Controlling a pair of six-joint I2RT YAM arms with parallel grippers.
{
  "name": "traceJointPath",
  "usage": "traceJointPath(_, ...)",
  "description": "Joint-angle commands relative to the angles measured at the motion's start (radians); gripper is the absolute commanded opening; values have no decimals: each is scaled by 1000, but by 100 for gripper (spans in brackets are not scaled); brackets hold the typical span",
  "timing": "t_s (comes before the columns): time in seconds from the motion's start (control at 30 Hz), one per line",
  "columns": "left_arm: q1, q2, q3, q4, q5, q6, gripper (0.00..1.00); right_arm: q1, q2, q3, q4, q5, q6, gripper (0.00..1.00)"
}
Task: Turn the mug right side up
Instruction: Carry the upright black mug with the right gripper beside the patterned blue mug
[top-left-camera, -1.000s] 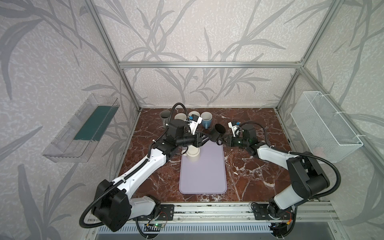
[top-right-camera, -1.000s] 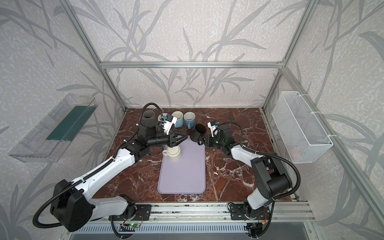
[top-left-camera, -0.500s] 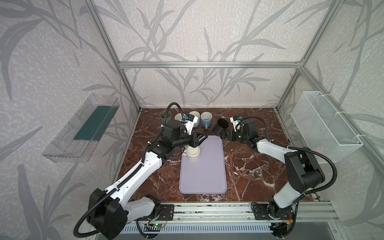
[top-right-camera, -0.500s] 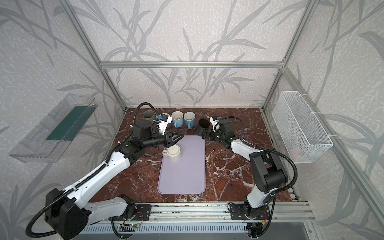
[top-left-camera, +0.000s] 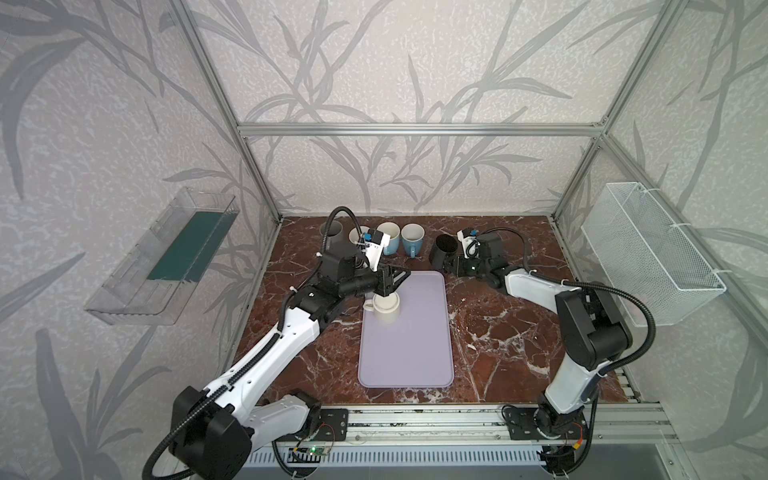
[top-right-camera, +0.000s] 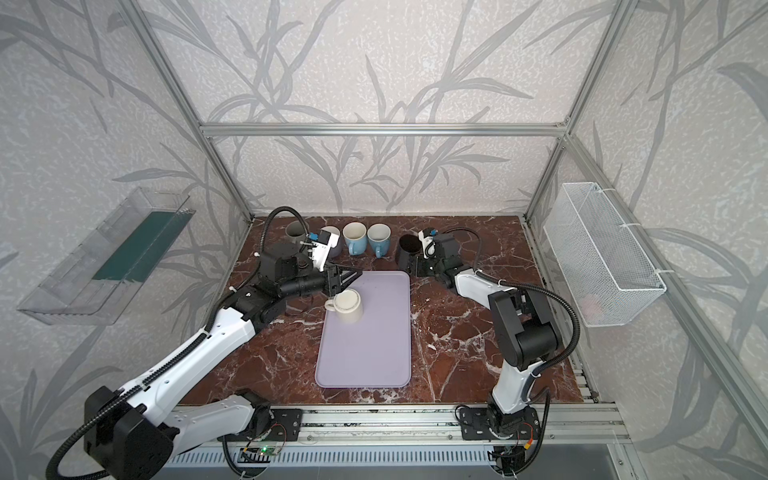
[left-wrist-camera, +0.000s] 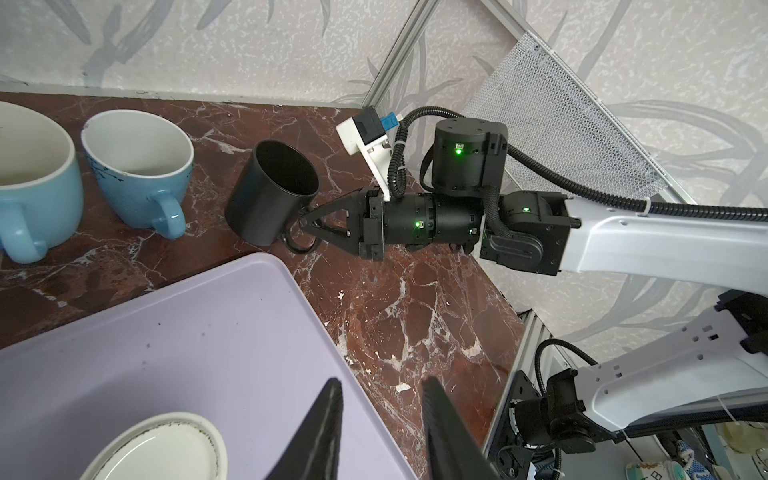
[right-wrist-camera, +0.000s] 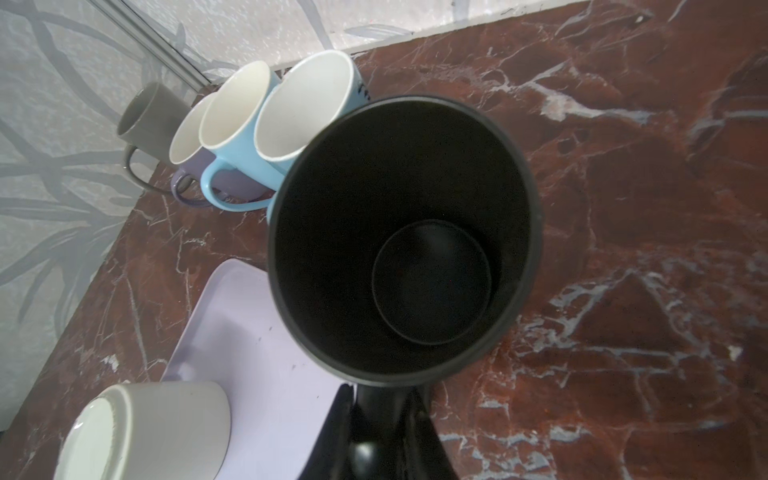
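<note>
Cream mug (top-left-camera: 386, 308) sat upside down, base up, on the tray (top-left-camera: 405, 357), at its far left corner, handle pointing left in both top views. L gripper (left-wrist-camera: 382, 384) hovered well above mug height w/ jaws apart and nothing btwn them. The tray showed through the gap in the left wrist view.

Just past the tray's far right corner, the black mug (top-left-camera: 444, 248) was mouth up and leaning a little. It was held in the air, still being lowered to the table (top-left-camera: 498, 332). R gripper (left-wrist-camera: 302, 226) was pinched tight on its handle, w/ the arm lying low over the table.

Farthest back, along the rear wall, was a row of upright mugs: grey mug (top-left-camera: 331, 232), purple mug (right-wrist-camera: 187, 137), then two blue mugs (top-left-camera: 412, 241). The last one was near the black mug but apart from it.
</note>
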Motion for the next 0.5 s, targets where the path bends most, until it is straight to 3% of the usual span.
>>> traceJointPath(0.0, 8, -28, -21, 2, -20, 11, 35, -1, 12, 69, 53, 52, -16, 0)
traceJointPath(0.47, 24, -39, -37, 17, -13, 5, 36, 5, 108, 197, 9, 152, -45, 0)
